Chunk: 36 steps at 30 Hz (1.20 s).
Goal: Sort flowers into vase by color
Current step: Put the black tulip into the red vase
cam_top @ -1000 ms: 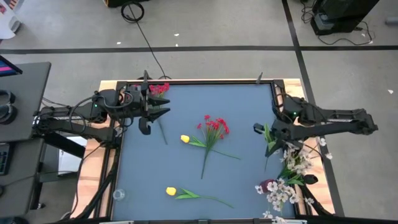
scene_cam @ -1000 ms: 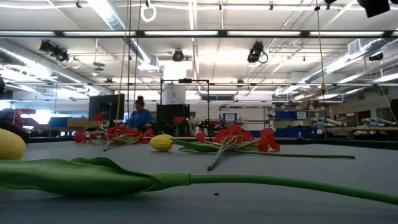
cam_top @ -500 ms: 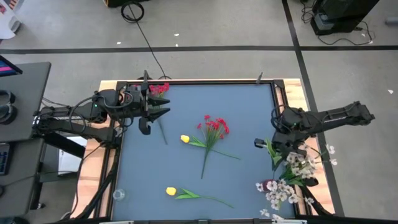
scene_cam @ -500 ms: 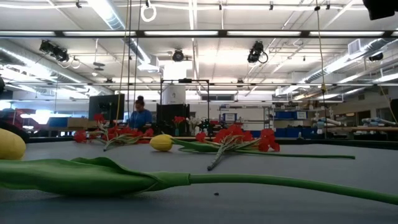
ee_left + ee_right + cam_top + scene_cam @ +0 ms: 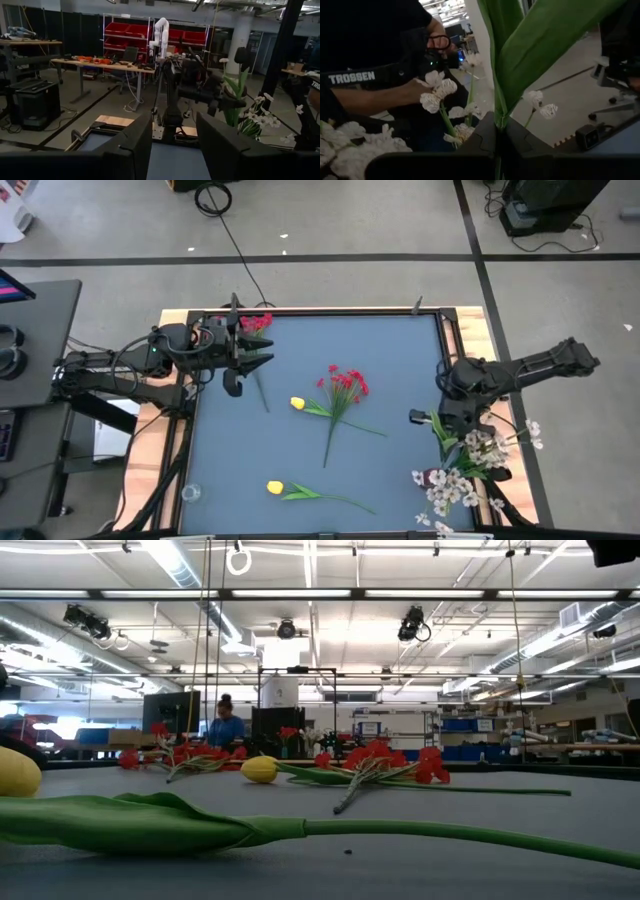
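Note:
My right gripper (image 5: pixel 434 418) (image 5: pixel 497 136) hovers near the table's right edge, shut on a green-leaved flower (image 5: pixel 441 427) whose blossom I cannot see. Just beyond it toward the near right corner is a bunch of white blossoms (image 5: pixel 465 468) (image 5: pixel 437 90). My left gripper (image 5: pixel 268 350) (image 5: pixel 174 145) waits open at the far left, beside a red flower (image 5: pixel 256 323). Lying flat on the table are a red cluster (image 5: pixel 346 384) (image 5: pixel 375 762) and two yellow tulips (image 5: pixel 298 404) (image 5: pixel 275 488). My right gripper pinches the flower between its two fingers where the long green leaves (image 5: pixel 501 107) come together. The leaves stand up past the fingers, and the flower is lifted clear of the table. The stem below the fingers is hidden by the gripper.
A small clear cup (image 5: pixel 190 493) stands at the near left corner. A dark object (image 5: pixel 432 477) sits among the white blossoms. The wooden table frame (image 5: pixel 470 330) runs along the right edge. In the low view the near tulip's leaf and stem (image 5: pixel 200 825) fill the foreground.
My right gripper has moved toward the table's near edge and slightly right, toward the white blossoms, carrying the green-leaved flower with it, while the arm has swung round, its outer end going toward the far side.

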Tool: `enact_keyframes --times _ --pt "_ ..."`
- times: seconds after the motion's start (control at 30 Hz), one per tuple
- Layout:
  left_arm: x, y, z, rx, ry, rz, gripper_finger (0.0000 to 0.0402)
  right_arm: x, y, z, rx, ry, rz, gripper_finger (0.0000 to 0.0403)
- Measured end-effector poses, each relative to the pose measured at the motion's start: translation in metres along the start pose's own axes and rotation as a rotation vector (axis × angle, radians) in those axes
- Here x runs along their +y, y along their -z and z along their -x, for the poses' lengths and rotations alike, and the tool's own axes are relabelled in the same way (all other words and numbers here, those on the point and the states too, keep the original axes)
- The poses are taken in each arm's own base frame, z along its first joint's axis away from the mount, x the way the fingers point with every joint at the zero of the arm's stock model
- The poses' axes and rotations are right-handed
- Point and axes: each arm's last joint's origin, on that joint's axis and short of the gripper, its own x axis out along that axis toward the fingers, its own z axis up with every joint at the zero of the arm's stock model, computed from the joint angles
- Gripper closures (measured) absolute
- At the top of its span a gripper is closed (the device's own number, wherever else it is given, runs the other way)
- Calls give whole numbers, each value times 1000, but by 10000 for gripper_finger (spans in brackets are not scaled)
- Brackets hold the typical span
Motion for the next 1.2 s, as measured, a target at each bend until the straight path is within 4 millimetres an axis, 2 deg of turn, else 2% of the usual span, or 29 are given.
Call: enact_keyframes --times 0.4,0.6,1.2 --pt "0 0 0 0 -1 0 244 -7 11 -14 61 -54 30 390" --pt "0 0 0 -1 -1 0 244 -4 18 -13 109 -107 51 390" --pt "0 0 0 -1 -5 0 244 -3 34 -11 197 -99 74 381"
